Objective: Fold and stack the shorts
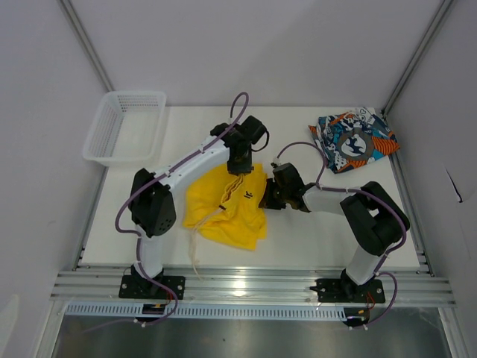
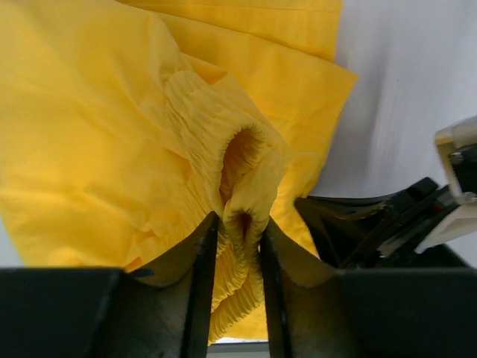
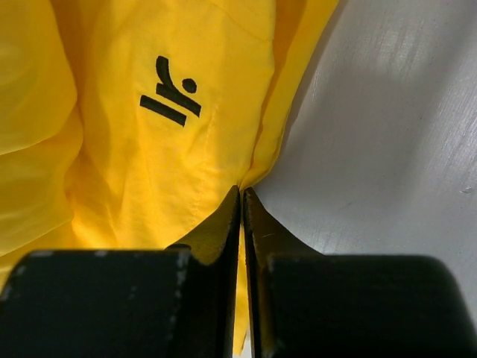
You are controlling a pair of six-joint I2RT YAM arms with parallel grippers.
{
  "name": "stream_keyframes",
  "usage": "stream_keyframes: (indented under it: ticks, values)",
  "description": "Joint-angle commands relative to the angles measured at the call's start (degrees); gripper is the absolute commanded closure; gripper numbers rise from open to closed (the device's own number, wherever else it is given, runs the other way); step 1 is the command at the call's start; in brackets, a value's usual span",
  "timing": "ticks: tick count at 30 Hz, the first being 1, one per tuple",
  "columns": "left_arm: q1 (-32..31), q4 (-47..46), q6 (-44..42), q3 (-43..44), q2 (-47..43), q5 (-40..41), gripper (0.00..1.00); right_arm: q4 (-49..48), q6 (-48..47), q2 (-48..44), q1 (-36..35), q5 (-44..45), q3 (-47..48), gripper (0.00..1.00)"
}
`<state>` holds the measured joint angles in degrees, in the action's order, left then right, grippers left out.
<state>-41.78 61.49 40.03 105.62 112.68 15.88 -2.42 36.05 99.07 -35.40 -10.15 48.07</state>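
Observation:
The yellow shorts (image 1: 227, 209) lie bunched in the middle of the table, a white drawstring (image 1: 197, 246) trailing toward the near edge. My left gripper (image 1: 238, 165) is opening around their ribbed waistband (image 2: 238, 171) at the far edge. My right gripper (image 1: 264, 198) is shut on the thin right edge of the yellow shorts (image 3: 257, 168), next to a small black logo (image 3: 171, 99). The printed shorts (image 1: 355, 139) lie folded at the far right corner.
A white mesh basket (image 1: 125, 127) stands at the far left corner. Bare table (image 1: 328, 231) lies to the right of the yellow shorts. Side walls close in both sides. A metal rail (image 1: 246, 287) runs along the near edge.

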Motion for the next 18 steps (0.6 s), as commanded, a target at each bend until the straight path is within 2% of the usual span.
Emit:
stream_keyframes:
  ticks: [1, 3, 6, 7, 9, 15, 18]
  values:
    - [-0.5, -6.12, 3.12, 0.72, 0.95, -4.35, 0.67, 0.92, -0.28, 0.07, 0.24, 1.63, -1.05, 0.95]
    - [-0.5, -5.25, 3.21, 1.95, 2.88, -4.63, 0.55, 0.92, -0.37, -0.19, 0.33, 1.63, -1.23, 0.94]
    - [-0.5, -2.61, 3.39, 3.8, 3.77, -2.97, 0.27, 0.75, -0.28, -0.54, 0.68, 1.63, -1.58, 0.94]
    - [-0.5, -2.17, 3.65, 3.8, 2.9, -2.0, 0.02, 0.66, -0.28, -0.54, 0.77, 1.45, -1.67, 0.94]
    - [-0.41, -2.6, 3.83, 2.66, 0.36, -0.24, 0.01, 0.48, -0.37, -0.63, 1.12, 1.28, -1.93, 0.94]
    - [0.56, -5.51, 1.37, -0.85, -6.68, -2.87, 0.01, 0.57, -0.19, -2.99, 1.91, 0.92, -3.07, 0.92]
    - [0.65, -6.73, -0.3, -4.71, -11.51, -3.4, 0.01, 1.53, -0.28, -6.5, 2.88, 1.01, -4.13, 0.81]
